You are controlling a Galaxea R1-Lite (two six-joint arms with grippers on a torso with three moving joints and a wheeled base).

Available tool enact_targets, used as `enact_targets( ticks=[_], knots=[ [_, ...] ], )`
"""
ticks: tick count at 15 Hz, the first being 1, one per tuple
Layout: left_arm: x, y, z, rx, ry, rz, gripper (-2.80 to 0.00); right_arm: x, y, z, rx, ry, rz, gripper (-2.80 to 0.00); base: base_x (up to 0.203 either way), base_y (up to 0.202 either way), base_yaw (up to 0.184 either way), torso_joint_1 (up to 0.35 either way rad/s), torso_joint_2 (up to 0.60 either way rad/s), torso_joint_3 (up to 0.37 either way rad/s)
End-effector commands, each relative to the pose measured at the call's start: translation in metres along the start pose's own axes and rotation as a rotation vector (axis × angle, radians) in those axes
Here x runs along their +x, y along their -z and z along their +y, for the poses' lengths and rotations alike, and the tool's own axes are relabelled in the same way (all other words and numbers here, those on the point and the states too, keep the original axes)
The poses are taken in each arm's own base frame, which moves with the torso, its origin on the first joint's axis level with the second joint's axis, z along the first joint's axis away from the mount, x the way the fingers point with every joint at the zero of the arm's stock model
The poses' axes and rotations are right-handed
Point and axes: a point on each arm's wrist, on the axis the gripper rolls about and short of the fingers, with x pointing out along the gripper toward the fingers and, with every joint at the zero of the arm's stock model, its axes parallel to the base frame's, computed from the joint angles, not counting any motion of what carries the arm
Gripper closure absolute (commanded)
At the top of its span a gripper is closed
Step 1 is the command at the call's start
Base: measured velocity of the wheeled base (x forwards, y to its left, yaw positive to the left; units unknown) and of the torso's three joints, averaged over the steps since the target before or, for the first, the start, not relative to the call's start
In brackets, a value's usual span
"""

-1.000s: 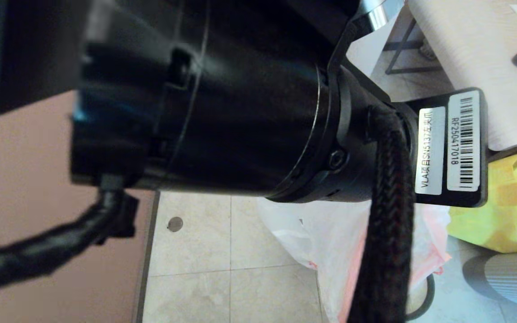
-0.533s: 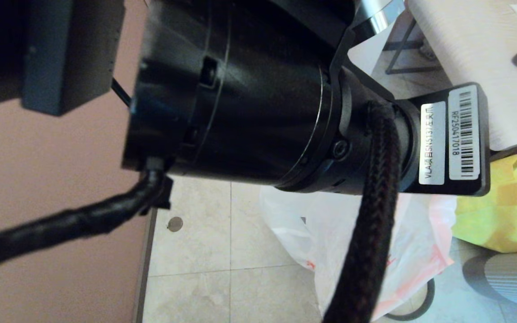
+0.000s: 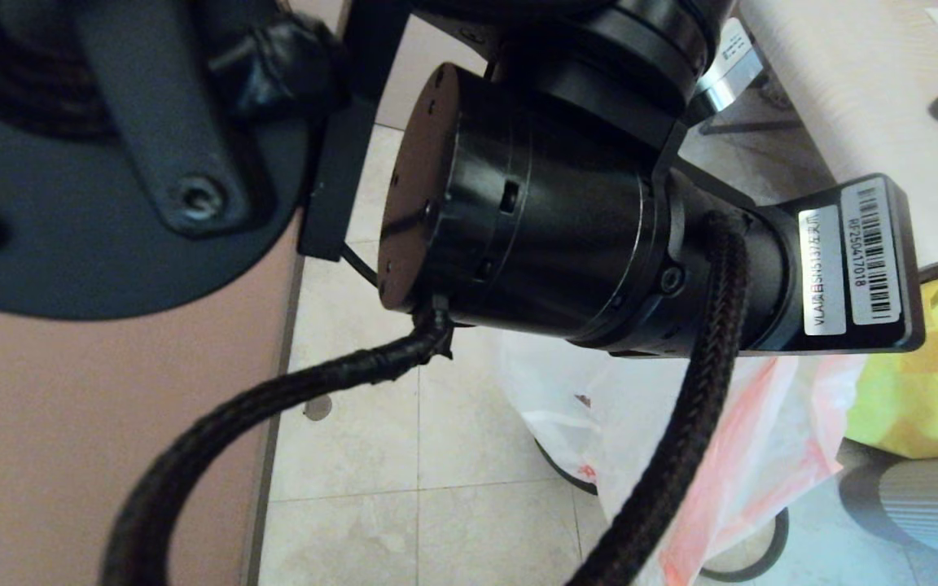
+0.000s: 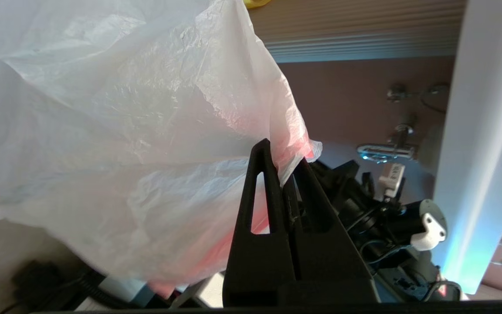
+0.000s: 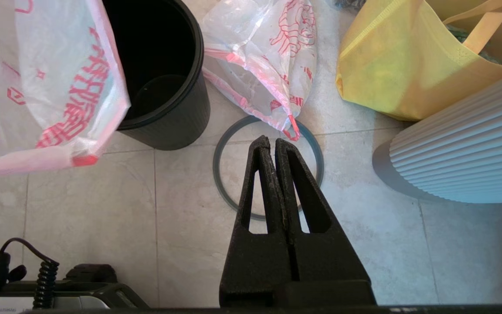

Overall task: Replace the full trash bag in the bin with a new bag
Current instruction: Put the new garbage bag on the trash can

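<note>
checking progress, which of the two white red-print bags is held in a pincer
The bag hanging beside the bin, pinched by the left pincer. The other bag lies on the floor, untouched.

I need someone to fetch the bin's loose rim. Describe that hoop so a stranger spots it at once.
Start at the black bin standing on the tiled floor. Right beside it, apart from the bin, a thin dark grey hoop lies flat on the tiles. Unlike the neighbouring bags, it is a bare rigid ring, with a lumpy white bag's corner draped over its edge.
</note>
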Motion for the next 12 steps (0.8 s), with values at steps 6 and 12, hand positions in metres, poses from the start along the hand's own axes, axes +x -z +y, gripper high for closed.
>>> enact_targets(
  ticks=[6,12],
  knots=[
    [0.020,0.005,0.016,-0.104,0.060,0.116,0.00,0.000,0.000,0.000,0.000,0.000,0.000,0.00,0.000,0.000,0.000,0.000,0.00,0.000],
    [0.057,-0.006,0.096,-0.275,-0.013,0.172,0.00,0.000,0.000,0.000,0.000,0.000,0.000,0.00,0.000,0.000,0.000,0.000,0.00,0.000]
  ],
)
